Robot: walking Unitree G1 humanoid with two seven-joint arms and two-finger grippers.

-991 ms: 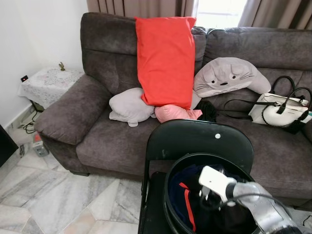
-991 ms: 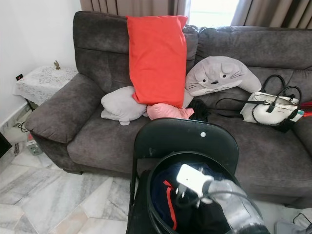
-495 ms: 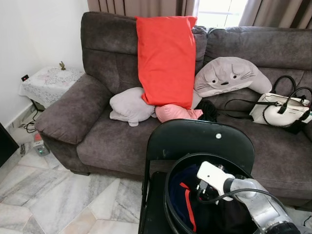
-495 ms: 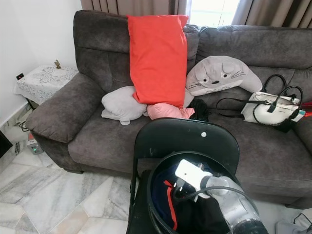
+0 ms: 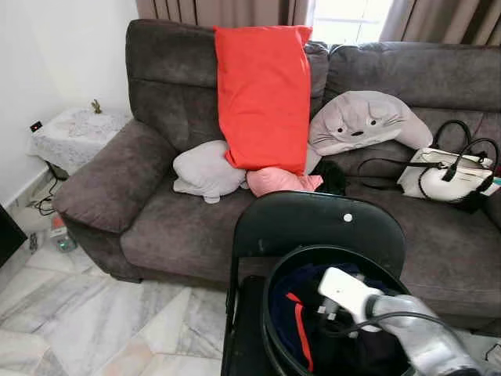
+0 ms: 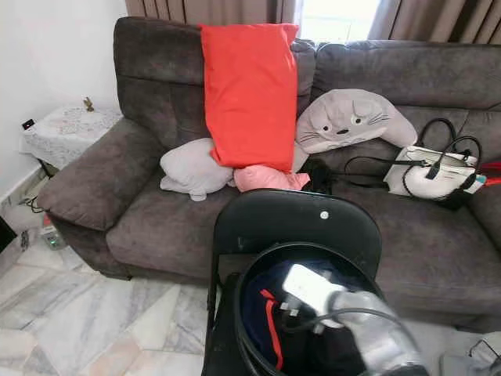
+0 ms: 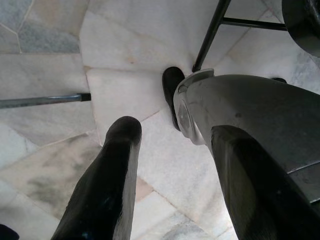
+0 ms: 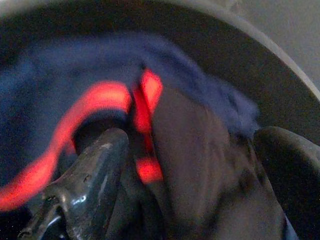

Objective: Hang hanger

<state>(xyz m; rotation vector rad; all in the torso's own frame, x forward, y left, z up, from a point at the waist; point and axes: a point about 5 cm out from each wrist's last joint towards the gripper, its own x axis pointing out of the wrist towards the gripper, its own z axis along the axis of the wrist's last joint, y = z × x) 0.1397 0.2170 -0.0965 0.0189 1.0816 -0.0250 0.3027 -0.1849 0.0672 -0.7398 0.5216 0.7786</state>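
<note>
A round black basket [image 5: 271, 313] stands on a black folding chair [image 5: 313, 223] right in front of me. It holds dark clothes, among them a navy piece with a red stripe [image 5: 296, 317]. My right arm [image 5: 391, 313] reaches down into the basket. In the right wrist view my right gripper [image 8: 195, 170] is open, its fingers [image 8: 95, 170] pushed into the pile with a dark garment [image 8: 200, 150] between them. My left gripper [image 7: 175, 131] hangs open over the marble floor beside my own leg [image 7: 250, 105].
Behind the chair is a grey sofa [image 5: 156, 219] with a red pillow [image 5: 262, 94], a grey cushion [image 5: 207, 168], a pink cushion [image 5: 278, 180], a cat-faced cushion [image 5: 364, 121] and a white handbag [image 5: 446, 172]. A lace-covered side table [image 5: 74, 133] stands at the left. Marble floor [image 5: 94, 313] lies left of the chair.
My right wrist has shifted a little inside the basket, dipping slightly lower, and looks blurred now. The whole view has moved slightly with the camera.
</note>
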